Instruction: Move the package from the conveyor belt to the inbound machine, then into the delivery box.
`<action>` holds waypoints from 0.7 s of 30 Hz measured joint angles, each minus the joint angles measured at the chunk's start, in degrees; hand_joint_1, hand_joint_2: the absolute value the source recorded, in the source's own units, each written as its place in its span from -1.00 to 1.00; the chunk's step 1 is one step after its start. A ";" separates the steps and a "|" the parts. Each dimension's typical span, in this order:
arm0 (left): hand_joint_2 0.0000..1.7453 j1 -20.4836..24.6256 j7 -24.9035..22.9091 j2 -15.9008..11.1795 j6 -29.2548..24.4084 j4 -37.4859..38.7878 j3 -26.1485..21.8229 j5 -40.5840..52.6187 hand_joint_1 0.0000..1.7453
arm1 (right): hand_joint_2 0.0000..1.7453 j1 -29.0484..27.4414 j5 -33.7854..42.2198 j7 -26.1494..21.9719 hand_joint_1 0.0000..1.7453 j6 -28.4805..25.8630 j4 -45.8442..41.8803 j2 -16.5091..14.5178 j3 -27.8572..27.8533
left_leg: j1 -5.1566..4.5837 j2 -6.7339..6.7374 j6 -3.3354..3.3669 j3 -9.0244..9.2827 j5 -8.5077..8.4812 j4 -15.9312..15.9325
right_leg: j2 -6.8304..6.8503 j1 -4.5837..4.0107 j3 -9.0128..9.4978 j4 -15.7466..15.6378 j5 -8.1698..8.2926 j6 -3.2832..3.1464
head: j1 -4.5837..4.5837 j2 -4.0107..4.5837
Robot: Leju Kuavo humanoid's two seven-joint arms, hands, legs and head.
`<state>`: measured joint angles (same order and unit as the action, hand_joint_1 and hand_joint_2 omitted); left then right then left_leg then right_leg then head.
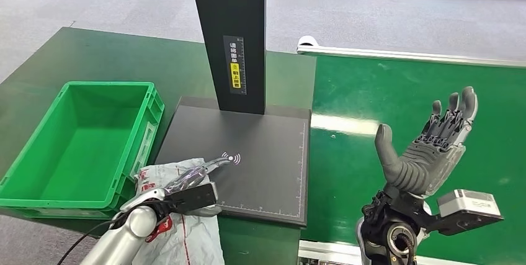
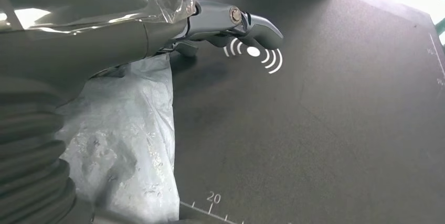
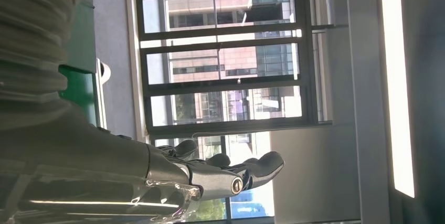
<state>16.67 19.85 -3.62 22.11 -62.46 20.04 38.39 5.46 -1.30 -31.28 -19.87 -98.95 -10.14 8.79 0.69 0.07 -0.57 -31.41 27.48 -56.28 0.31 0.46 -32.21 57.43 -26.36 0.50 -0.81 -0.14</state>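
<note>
The grey package (image 1: 180, 228) lies partly on the near left corner of the black machine plate (image 1: 260, 166), hanging off its edge. The left hand (image 1: 201, 172) rests on top of it (I cannot tell if it is gripping). The green box (image 1: 37, 172) sits left of the plate. The right hand (image 1: 434, 141) is up, to the right of the plate, fingers spread, holding nothing.

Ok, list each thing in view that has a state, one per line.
Package: partly on the scanner plate's near-left corner, under the left hand.
Left hand: resting on the package.
Right hand: raised over the conveyor belt, fingers spread, empty.
Green box: empty.
Scanner plate: otherwise bare.
</note>
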 joint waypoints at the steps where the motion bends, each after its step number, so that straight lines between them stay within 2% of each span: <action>1: 1.00 0.53 0.09 -0.02 -0.12 0.73 0.42 0.32 -1.00 | 1.00 0.03 0.11 -0.03 -1.00 -0.23 0.11 0.03 0.00 | 0.00 -0.05 0.00 0.02 0.00 0.00 | 0.04 0.00 0.06 0.00 -0.02 0.01 | 0.00 -0.01; 3: 1.00 1.68 0.34 -0.03 -0.47 2.46 1.36 0.91 -1.00 | 1.00 0.16 0.38 -0.10 -1.00 -0.55 0.35 0.08 0.00 | 0.00 -0.13 0.00 0.08 0.00 0.01 | 0.12 0.01 0.18 -0.01 -0.07 0.01 | 0.00 -0.01; 7: 1.00 3.83 0.57 0.00 -1.21 5.69 2.98 1.33 1.00 | 1.00 0.61 0.81 -0.20 -1.00 -1.22 0.82 0.19 0.03 | -0.01 -0.36 -0.01 0.27 0.03 0.03 | 0.29 0.01 0.45 -0.02 -0.14 0.01 | 0.01 -0.02; 21: 1.00 4.45 0.20 0.26 -3.21 7.26 2.84 0.45 1.00 | 1.00 2.40 2.14 -0.21 -1.00 -1.73 2.29 0.45 0.82 | 0.00 -0.39 -0.05 1.16 0.37 0.06 | 0.35 0.01 1.37 -0.02 -0.57 -0.04 | 0.00 -0.01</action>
<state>21.11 20.04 -3.37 18.91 -55.21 22.88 38.84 7.86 0.84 -31.48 -21.59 -96.65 -9.68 9.61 0.69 -0.32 -0.62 -30.24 27.86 -56.22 0.66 0.47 -30.84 57.41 -26.94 0.46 -0.81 -0.14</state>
